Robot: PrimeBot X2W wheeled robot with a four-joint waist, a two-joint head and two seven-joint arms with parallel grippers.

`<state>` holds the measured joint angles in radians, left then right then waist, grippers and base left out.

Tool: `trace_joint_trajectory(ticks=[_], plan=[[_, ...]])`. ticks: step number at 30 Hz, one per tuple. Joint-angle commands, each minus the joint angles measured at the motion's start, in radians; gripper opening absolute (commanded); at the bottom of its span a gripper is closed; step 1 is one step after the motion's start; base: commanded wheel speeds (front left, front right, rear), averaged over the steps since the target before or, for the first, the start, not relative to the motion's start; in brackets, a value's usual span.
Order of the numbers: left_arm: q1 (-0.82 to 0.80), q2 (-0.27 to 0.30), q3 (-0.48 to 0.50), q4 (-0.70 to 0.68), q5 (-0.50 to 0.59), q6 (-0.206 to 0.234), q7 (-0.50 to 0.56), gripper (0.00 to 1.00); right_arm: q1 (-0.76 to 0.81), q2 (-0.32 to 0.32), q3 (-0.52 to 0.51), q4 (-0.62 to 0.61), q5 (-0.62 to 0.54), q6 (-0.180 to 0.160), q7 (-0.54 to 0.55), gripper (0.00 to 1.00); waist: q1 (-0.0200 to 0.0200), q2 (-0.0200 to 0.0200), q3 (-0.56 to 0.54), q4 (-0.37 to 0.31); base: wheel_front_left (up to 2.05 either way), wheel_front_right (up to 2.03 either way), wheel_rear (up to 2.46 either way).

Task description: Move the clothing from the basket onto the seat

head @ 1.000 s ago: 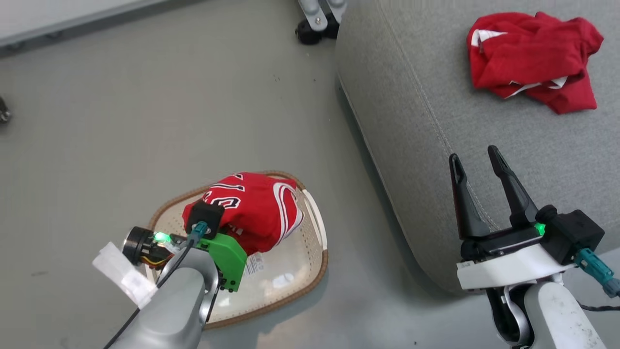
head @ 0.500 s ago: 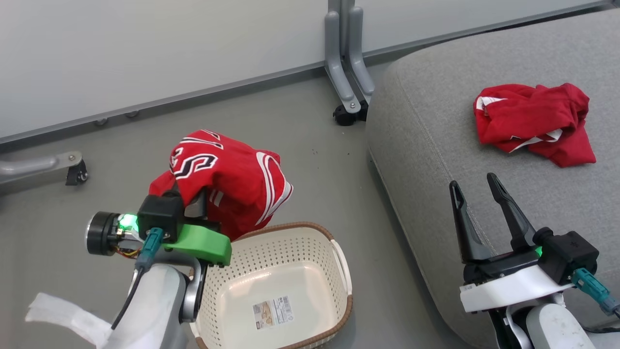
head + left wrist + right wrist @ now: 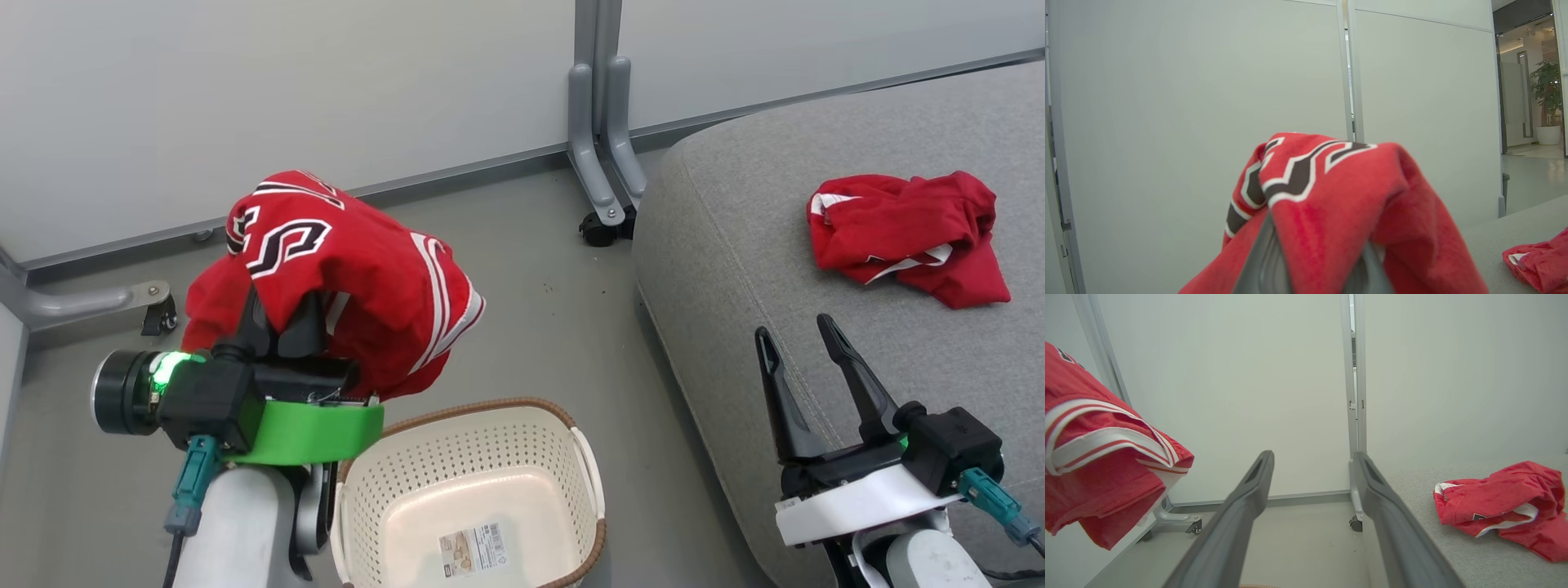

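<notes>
Head view with both wrist views. The left gripper is clenched on the lettered garment, its dark fingers pressed together and buried to the tips in the cloth. The garment is draped over them as a rounded bundle, held in the air above the floor and just beyond the far rim of the basket. The bundle's long axis runs across the head view. The black, white-outlined block letters sit at its upper left end, and the hem, edged with white and red stripes, points right toward the seat and droops slightly. The cloth is bright red, folded and creased. The basket stands upright on the floor, mouth upward, with a printed label on its bottom. The second garment lies crumpled on the seat, well apart from the basket. Its long axis also runs across the view and dips to the right, with white trim at its left end and lower edge. The right gripper is released, its fingers spread, over the seat's near edge.
</notes>
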<state>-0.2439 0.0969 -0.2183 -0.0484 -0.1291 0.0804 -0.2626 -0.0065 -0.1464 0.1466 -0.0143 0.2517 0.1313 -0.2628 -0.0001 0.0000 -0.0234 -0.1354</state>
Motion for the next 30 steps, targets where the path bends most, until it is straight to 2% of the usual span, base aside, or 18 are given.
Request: trace_joint_trajectory(ticks=[1,8,11,14,19,30], plan=[[0.019,-0.008,0.001,-0.016,0.012,-0.014,-0.003,0.00,0.011,-0.005,-0.002,0.002,0.002,-0.001,-0.003,1.00,0.0001,0.0000,-0.001,0.001,0.00,0.00,0.00],[0.033,-0.034,-0.048,-0.034,0.030,-0.068,-0.002,0.00,0.019,-0.010,0.002,0.007,-0.002,-0.001,-0.003,1.00,0.0001,0.0000,-0.006,0.000,0.00,0.00,0.00],[0.026,-0.038,-0.100,-0.022,0.052,-0.105,-0.002,0.00,0.019,-0.009,-0.002,0.009,-0.001,-0.001,-0.003,1.00,0.0001,0.0000,-0.007,-0.002,0.00,0.00,0.00],[0.018,-0.040,-0.139,-0.007,0.061,-0.120,-0.002,0.00,0.018,-0.005,0.003,0.014,-0.004,-0.001,-0.003,1.00,0.0001,0.0000,-0.007,-0.005,0.00,0.00,0.00],[0.002,-0.044,-0.164,0.000,0.049,-0.105,-0.002,0.00,0.009,-0.006,0.012,0.018,-0.003,-0.001,-0.003,1.00,0.0001,0.0000,-0.004,-0.017,0.00,0.00,0.00],[-0.006,-0.046,-0.135,0.001,0.036,-0.093,-0.002,0.00,0.016,-0.001,0.001,0.019,-0.001,-0.001,-0.003,1.00,0.0001,0.0000,0.004,-0.022,0.00,0.00,0.00]])
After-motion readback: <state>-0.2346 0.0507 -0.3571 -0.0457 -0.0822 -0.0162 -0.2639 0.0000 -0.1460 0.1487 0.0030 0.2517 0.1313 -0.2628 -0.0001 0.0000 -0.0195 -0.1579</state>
